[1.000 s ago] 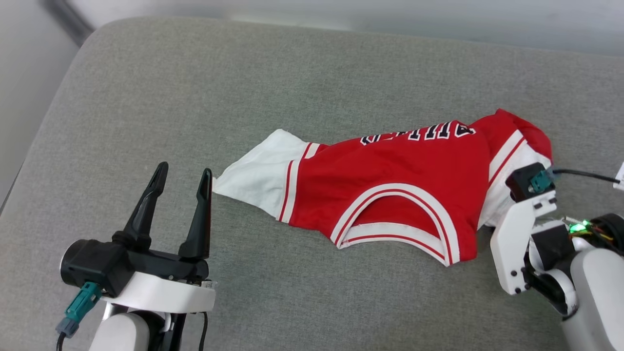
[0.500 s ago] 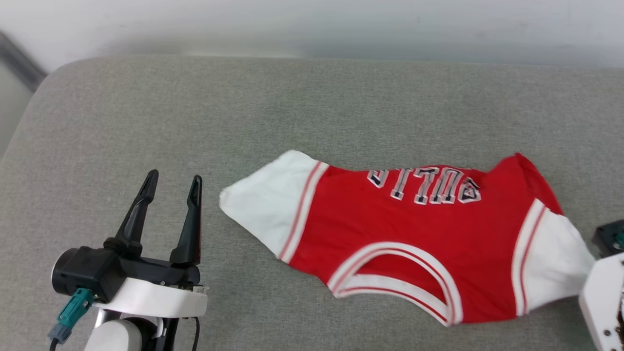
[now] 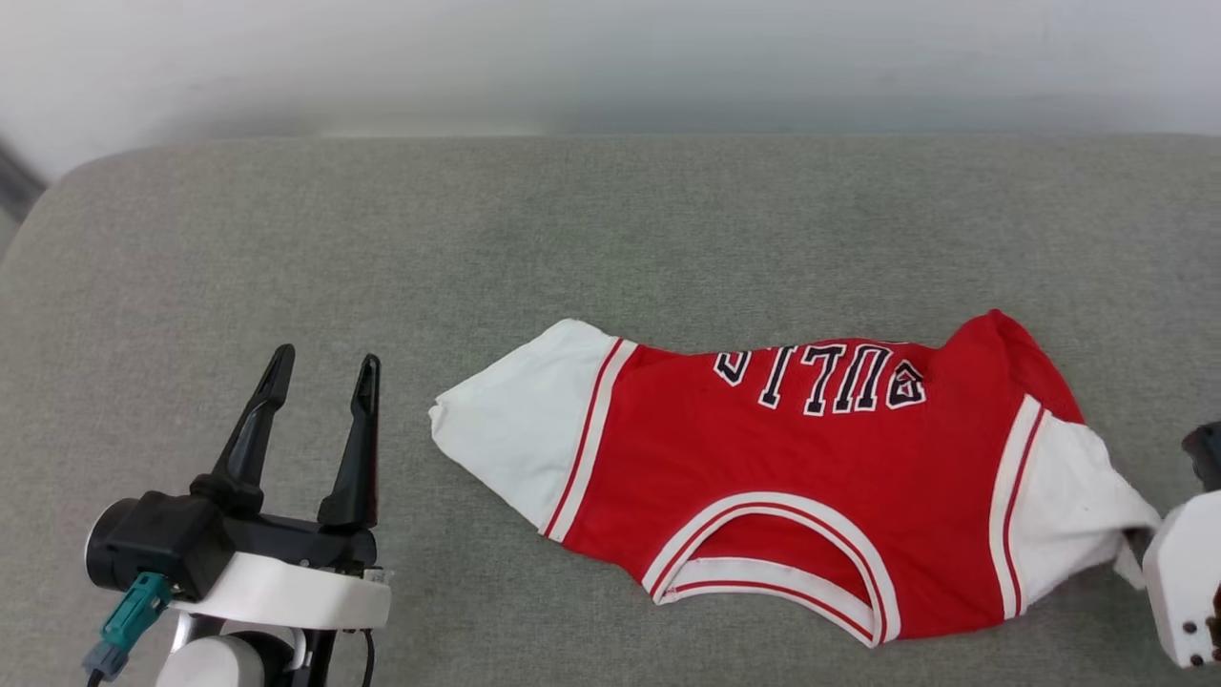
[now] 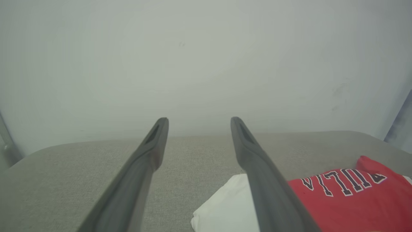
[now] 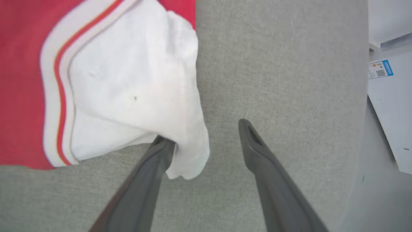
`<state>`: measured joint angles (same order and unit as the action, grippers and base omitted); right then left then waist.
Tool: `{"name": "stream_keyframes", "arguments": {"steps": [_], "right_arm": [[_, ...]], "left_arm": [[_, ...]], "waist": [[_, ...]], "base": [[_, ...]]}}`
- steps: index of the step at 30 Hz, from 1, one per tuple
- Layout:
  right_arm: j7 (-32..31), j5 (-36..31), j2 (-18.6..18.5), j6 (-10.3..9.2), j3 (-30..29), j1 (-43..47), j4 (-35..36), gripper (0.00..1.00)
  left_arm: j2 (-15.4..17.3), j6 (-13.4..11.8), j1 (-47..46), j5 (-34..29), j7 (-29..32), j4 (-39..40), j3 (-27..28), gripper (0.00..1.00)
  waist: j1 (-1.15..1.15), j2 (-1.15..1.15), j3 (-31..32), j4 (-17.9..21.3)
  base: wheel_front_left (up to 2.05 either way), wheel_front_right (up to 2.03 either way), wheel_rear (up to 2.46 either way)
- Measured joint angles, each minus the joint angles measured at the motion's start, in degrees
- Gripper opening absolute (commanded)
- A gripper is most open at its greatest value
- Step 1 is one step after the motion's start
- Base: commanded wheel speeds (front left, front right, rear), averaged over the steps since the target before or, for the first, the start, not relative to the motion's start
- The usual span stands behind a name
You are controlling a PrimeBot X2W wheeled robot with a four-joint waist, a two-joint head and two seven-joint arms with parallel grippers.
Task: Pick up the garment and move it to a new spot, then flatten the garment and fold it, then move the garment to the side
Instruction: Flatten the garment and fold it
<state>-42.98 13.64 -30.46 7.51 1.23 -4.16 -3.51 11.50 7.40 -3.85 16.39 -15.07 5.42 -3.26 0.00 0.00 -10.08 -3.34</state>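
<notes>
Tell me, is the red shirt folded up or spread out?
Spread out. The shirt lies mostly flat on the grey cushion, both white sleeves sticking out sideways.

Let go with the right gripper (image 5: pixel 204 132), clamped a second ago — now spread wide, with the white sleeve (image 5: pixel 135 96) merely draped on one finger (image 5: pixel 151 167). Pulled the garment (image 3: pixel 792 477) flatter and wider since then, baring more of the lettering (image 3: pixel 820 377).

the garment (image 3: pixel 792 477) lies spread on the grey cushion (image 3: pixel 382 239), right of the left gripper (image 3: pixel 325 359), its jaws apart.
</notes>
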Motion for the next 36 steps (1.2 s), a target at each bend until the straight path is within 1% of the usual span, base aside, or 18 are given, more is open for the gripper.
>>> {"name": "stream_keyframes", "arguments": {"steps": [3,7,9,12,14,16,18,21,24,28,30,32,36], "right_arm": [[4.21,-0.91,2.58,0.00,-1.99,-0.86,2.69,1.00],[11.89,-1.76,7.54,0.00,-4.64,-0.68,7.08,1.00],[15.70,-3.35,9.47,0.00,-5.72,0.12,8.56,1.00],[22.58,-3.10,14.66,-0.01,-7.50,1.18,10.31,1.00],[26.96,-3.28,17.19,0.01,-8.55,1.83,11.09,1.00],[30.82,-3.26,19.24,0.00,-9.10,2.44,11.41,1.00],[34.71,-3.04,21.14,0.00,-9.85,2.77,11.87,1.00],[39.10,-2.47,22.68,0.00,-9.94,3.04,12.16,1.00],[41.96,-2.42,23.10,0.00,-9.78,3.04,12.22,1.00],[43.87,-2.32,23.32,0.00,-9.59,2.61,11.98,1.00],[44.52,-2.25,23.53,0.00,-9.33,2.19,11.80,1.00],[45.06,-2.19,23.84,0.00,-8.78,1.89,11.55,1.00],[45.79,-2.24,24.51,0.00,-8.03,1.66,10.78,1.00]], "left_arm": [[0.07,0.00,0.18,0.03,0.00,0.10,0.31,1.00],[0.13,0.00,0.94,0.51,0.00,0.30,0.64,1.00],[0.29,0.00,1.27,0.68,0.00,0.47,0.98,1.00],[0.79,0.00,1.47,1.14,0.00,0.62,1.16,1.00],[1.47,0.00,1.85,1.88,0.00,0.33,1.08,1.00],[3.03,0.00,2.12,2.59,0.00,-0.85,0.25,1.00],[4.57,0.01,2.09,3.70,1.74,-1.93,-0.94,1.00],[7.19,0.00,0.91,5.50,8.35,-2.19,-2.55,1.00],[9.49,-0.01,-0.51,6.83,18.13,-1.86,-3.75,1.00],[12.46,-1.97,-1.64,7.53,32.47,-0.96,-4.60,1.00],[13.69,-2.97,-2.24,7.54,37.87,-0.49,-5.05,1.00],[14.90,-3.86,-2.69,7.14,41.39,-0.13,-5.09,1.00],[15.01,-5.44,-3.82,7.05,44.21,0.08,-5.03,1.00]], "waist": [[0.00,0.00,0.77,0.92],[0.00,0.00,1.66,2.13],[0.00,0.00,1.92,2.75],[0.00,0.00,2.00,3.76],[0.00,0.00,1.84,4.40],[0.00,0.00,1.51,5.02],[0.00,0.00,1.06,5.56],[0.00,0.00,0.14,6.38],[0.00,0.00,-0.93,7.16],[0.00,0.00,-2.72,8.15],[0.00,0.00,-3.82,8.61],[0.00,0.00,-5.05,9.09],[0.00,0.00,-7.71,9.94]], "base": [[0.00,0.00,0.00],[0.00,0.00,0.00],[0.00,0.00,0.00],[0.00,0.00,0.00],[0.00,0.00,0.00],[0.00,0.00,0.00],[0.00,0.00,0.00],[0.00,0.00,0.00],[0.00,0.00,0.00],[0.00,0.00,0.00],[0.00,0.00,0.00],[0.00,0.00,0.00],[0.00,0.00,0.00]]}}
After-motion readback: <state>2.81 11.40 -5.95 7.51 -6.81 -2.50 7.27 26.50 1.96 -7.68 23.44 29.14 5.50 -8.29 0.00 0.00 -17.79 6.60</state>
